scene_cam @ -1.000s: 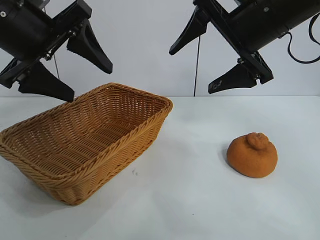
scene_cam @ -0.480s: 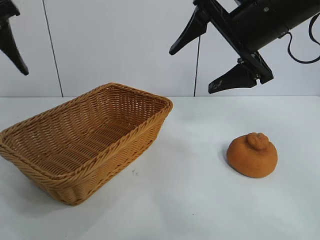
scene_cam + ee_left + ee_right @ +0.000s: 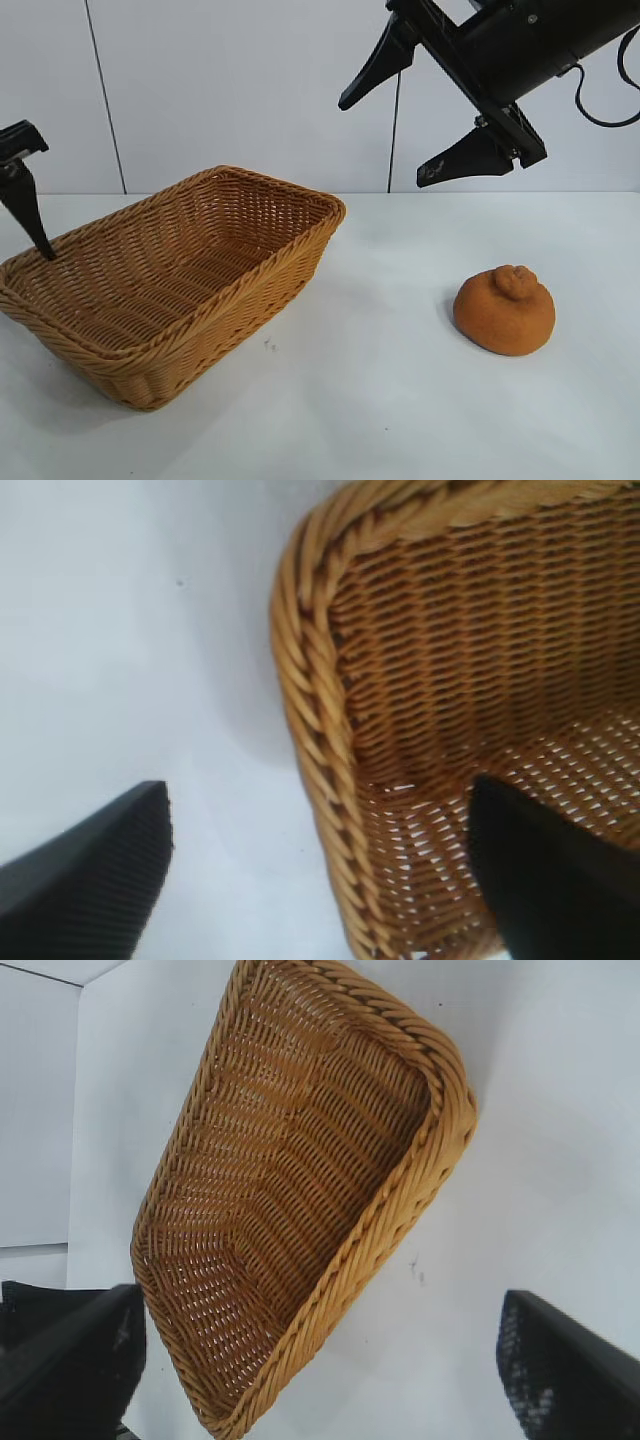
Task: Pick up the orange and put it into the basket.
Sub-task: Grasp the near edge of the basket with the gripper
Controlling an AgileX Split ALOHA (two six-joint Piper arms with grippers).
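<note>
Right gripper (image 3: 430,135), black, hangs high above the white table (image 3: 400,400), between the basket and the orange, jaws spread wide, holding nothing. Left gripper (image 3: 320,870) straddles the far-left corner of the tan woven wicker basket (image 3: 170,290), jaws apart, empty. Dull-orange knobbly orange (image 3: 504,310) sits on the table well right of the basket.

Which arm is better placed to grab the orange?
Right: the right gripper hangs open above the table near the orange; the left gripper straddles the basket's far rim.
</note>
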